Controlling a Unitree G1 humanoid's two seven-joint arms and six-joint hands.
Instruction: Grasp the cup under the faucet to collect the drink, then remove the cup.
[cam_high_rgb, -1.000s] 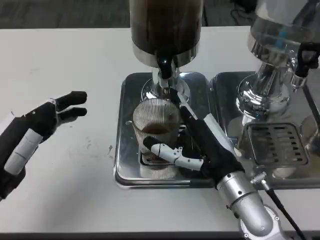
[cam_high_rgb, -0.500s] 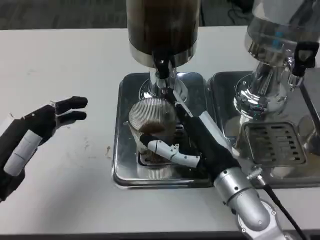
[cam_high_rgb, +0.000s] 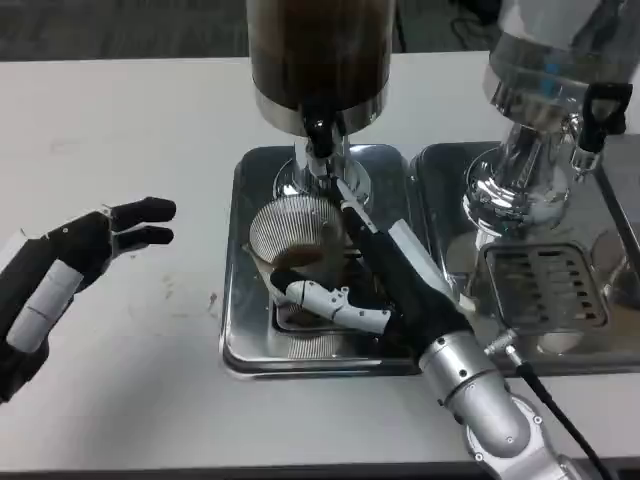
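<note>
Your right hand (cam_high_rgb: 400, 285) is still open around the cup (cam_high_rgb: 295, 255). The thumb crosses the front of the cup low down, and the other fingers go up along its far side toward 12 o'clock. So the cup sits right at the hand's 10 o'clock, touching it.

The cup is on the drip tray (cam_high_rgb: 240, 340), just below the faucet (cam_high_rgb: 320, 140) of the dark drink tank. It has brown drink in it. It looks tipped, with its open top leaning toward 10 o'clock, away from your palm. I think that tilt is the thing to watch: if you pull it out like this, the drink could spill over the low side. Stand it up straight first, then bring it toward 6 o'clock, off the tray.

Your left hand (cam_high_rgb: 70, 270) is far off at 9 o'clock, over the white table (cam_high_rgb: 150, 120). It holds nothing and its fingers are stretched out. The right hand is the one to use.
</note>
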